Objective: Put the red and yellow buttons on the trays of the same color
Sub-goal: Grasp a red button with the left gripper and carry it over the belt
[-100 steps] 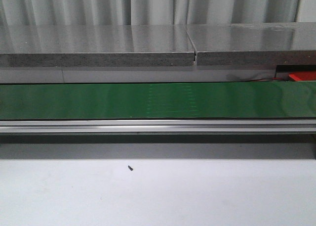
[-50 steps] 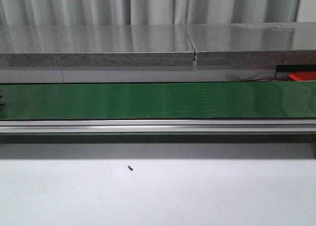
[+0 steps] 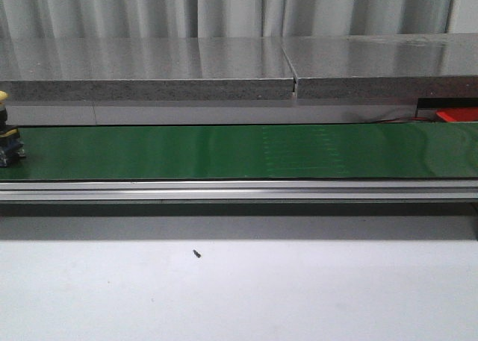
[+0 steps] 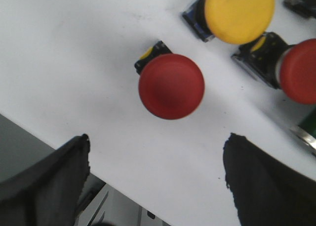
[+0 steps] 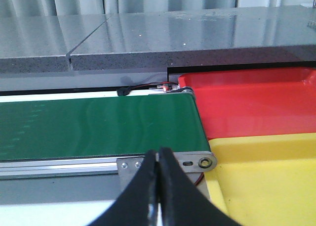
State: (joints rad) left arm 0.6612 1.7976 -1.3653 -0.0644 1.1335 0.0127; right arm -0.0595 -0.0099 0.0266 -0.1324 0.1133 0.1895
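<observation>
Front view: a yellow button (image 3: 4, 132) has just entered the belt (image 3: 224, 152) at the left edge. Left gripper (image 4: 155, 179) is apart over a red button (image 4: 171, 86) on the desk (image 4: 74, 63); right gripper (image 5: 158, 186) is together near the trays (image 5: 256, 107), so sorting begins soon.

A red mushroom-head button (image 4: 171, 86) stands on the white tabletop (image 4: 74, 63), just ahead of the left tool (image 4: 158, 181) and centred between its spread fingers (image 4: 47, 174). Farther out stand a yellow button (image 4: 239, 13) and a second red button (image 4: 298, 70). Beyond the closed right tool (image 5: 159, 186) and to one side, the red tray (image 5: 256, 105) sits behind the yellow tray (image 5: 266, 174), edges touching.
</observation>
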